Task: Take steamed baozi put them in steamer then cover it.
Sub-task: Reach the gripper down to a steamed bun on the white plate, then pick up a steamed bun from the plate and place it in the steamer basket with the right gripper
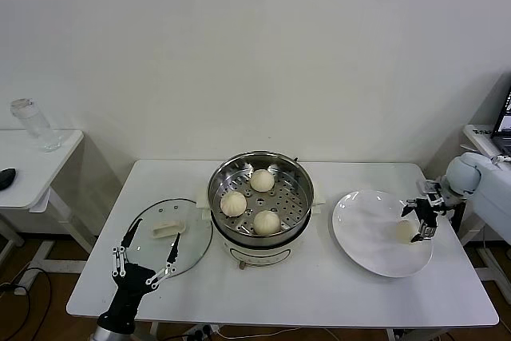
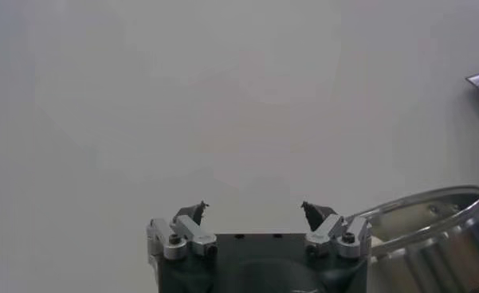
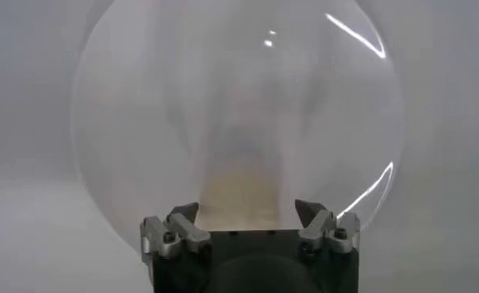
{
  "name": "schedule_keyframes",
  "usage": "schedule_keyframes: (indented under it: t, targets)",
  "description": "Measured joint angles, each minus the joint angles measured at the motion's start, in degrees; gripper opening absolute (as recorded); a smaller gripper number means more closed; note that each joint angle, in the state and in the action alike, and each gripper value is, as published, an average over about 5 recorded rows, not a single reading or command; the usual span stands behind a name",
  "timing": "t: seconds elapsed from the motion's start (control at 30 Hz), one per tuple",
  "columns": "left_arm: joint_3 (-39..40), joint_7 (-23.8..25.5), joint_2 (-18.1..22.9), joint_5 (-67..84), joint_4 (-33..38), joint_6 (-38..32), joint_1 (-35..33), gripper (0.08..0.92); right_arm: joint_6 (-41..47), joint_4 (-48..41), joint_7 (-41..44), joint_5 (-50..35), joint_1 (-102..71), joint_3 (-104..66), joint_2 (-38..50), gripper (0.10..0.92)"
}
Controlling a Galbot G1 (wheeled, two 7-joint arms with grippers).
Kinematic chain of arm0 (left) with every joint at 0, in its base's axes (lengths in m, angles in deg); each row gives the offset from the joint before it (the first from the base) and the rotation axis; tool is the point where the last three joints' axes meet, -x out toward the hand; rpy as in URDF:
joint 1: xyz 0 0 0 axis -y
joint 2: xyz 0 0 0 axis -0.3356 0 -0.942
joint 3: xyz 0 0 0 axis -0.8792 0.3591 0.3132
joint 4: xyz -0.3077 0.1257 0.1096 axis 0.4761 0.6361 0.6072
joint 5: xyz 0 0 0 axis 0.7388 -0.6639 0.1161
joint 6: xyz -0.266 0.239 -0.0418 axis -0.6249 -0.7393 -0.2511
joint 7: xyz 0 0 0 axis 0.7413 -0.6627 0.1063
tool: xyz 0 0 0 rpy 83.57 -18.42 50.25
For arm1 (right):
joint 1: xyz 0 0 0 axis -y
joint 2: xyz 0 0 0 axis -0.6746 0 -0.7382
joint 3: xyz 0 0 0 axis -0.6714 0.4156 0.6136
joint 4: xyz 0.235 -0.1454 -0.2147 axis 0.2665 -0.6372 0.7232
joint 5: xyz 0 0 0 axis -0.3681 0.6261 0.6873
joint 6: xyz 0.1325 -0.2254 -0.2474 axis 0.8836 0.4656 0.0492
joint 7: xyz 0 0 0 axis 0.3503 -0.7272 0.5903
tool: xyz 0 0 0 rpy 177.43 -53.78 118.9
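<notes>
The steamer [image 1: 297,189], a shiny steel basket on a white pot base, stands mid-table with three steamed baozi inside [image 1: 262,180] [image 1: 234,204] [image 1: 267,222]. A fourth baozi [image 1: 403,231] lies on the white plate [image 1: 363,233] to the right. My right gripper [image 1: 416,221] stands open around it, one finger on each side; in the right wrist view that baozi [image 3: 243,191] fills the gap of the right gripper [image 3: 245,209]. The cover [image 1: 188,249], a glass lid with a cream handle [image 1: 166,227], lies flat left of the steamer. My left gripper [image 1: 156,233] hovers open over it, holding nothing [image 2: 253,207].
The steamer's rim [image 2: 430,227] shows beside the left gripper in the left wrist view. A small side table [image 1: 48,165] at far left carries a glass jar [image 1: 30,124] and a dark object [image 1: 6,177]. The plate sits near the table's right edge.
</notes>
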Motion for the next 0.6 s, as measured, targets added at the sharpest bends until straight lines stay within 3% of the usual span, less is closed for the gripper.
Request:
schedule_keyframes:
  t: [0.3,0.6]
  targets:
    - [-0.19,-0.01,-0.03,0.09,-0.11,0.03,-0.02,0.823,0.17,-0.74,0.51,0.51,0.36,0.47,-0.60,0.685]
    - [0.09,-0.04,-0.34,0.13,-0.09,0.15,0.29,0.823,1.64,3.20,3.64,-2.46,6.68,3.93,0.06,0.663]
